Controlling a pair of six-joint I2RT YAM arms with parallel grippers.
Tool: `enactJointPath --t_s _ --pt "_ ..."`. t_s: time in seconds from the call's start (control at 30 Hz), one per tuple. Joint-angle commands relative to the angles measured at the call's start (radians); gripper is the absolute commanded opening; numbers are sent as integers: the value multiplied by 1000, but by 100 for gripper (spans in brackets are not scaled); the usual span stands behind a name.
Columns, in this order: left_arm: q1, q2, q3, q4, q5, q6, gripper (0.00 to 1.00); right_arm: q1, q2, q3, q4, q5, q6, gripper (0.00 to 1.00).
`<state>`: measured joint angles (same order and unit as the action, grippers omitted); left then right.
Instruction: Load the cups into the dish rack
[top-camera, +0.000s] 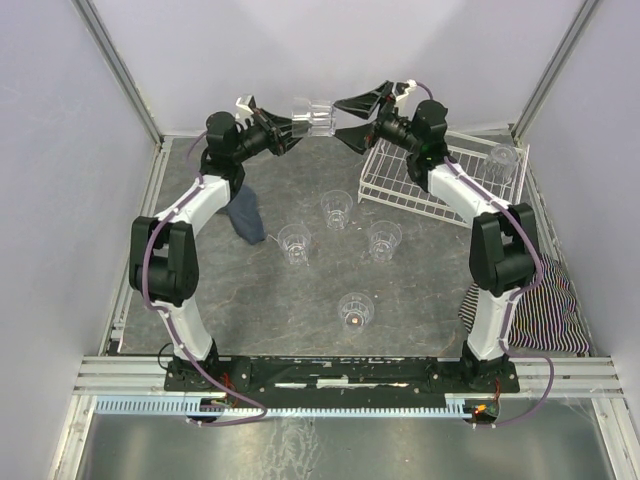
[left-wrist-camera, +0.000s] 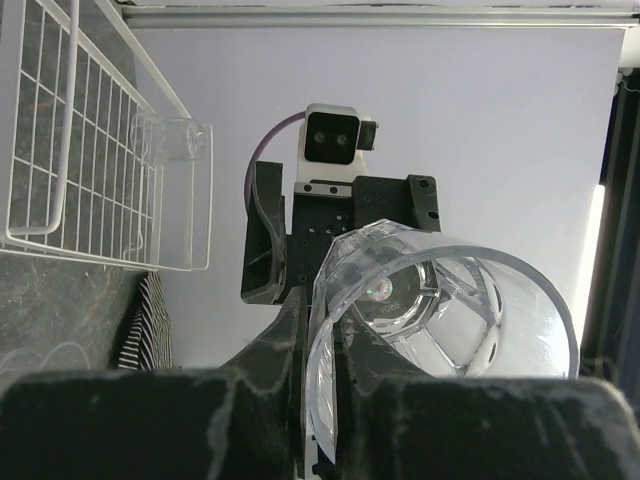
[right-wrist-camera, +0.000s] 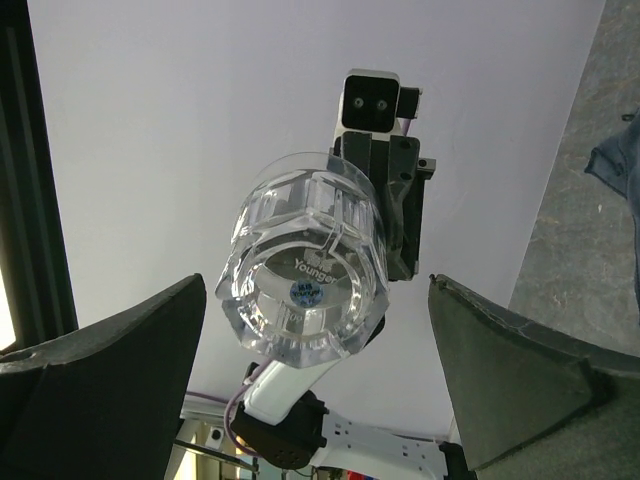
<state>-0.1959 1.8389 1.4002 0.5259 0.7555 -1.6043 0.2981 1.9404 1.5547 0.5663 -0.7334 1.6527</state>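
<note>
My left gripper is shut on the rim of a clear cup and holds it on its side high above the table's back edge. In the left wrist view, one finger sits outside and one inside the cup's wall. My right gripper is open and empty, facing the cup's base just short of it. In the right wrist view, the cup's base shows between the spread fingers. The white wire dish rack holds one cup. Several cups stand on the table, such as one in the middle.
A dark blue cloth lies by the left arm. A striped cloth lies at the table's right edge. The other loose cups stand behind the middle one, to its right and nearer the front. The rack and its cup show in the left wrist view.
</note>
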Motion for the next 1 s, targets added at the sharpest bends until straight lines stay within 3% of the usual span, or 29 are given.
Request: enactJointPath --t_s 0.0,0.3,0.4,0.63,0.83,0.87,0.97 --pt "-10 -3 18 67 25 -38 3 26 15 72 69 -11 12 99" --pt "-11 -2 -13 68 27 -31 3 41 38 94 85 -12 35 99" --pt "-11 -1 -12 69 28 -30 3 44 41 89 86 -13 38 93" --pt "-11 11 -19 74 31 -31 3 51 61 110 92 -38 52 60" --pt "-11 19 -5 47 26 -3 5 54 52 88 77 -43 42 6" --pt "-11 18 -1 31 25 9 7 55 49 84 73 -43 40 2" --pt "-8 15 10 -28 18 57 20 51 37 76 54 -41 25 1"
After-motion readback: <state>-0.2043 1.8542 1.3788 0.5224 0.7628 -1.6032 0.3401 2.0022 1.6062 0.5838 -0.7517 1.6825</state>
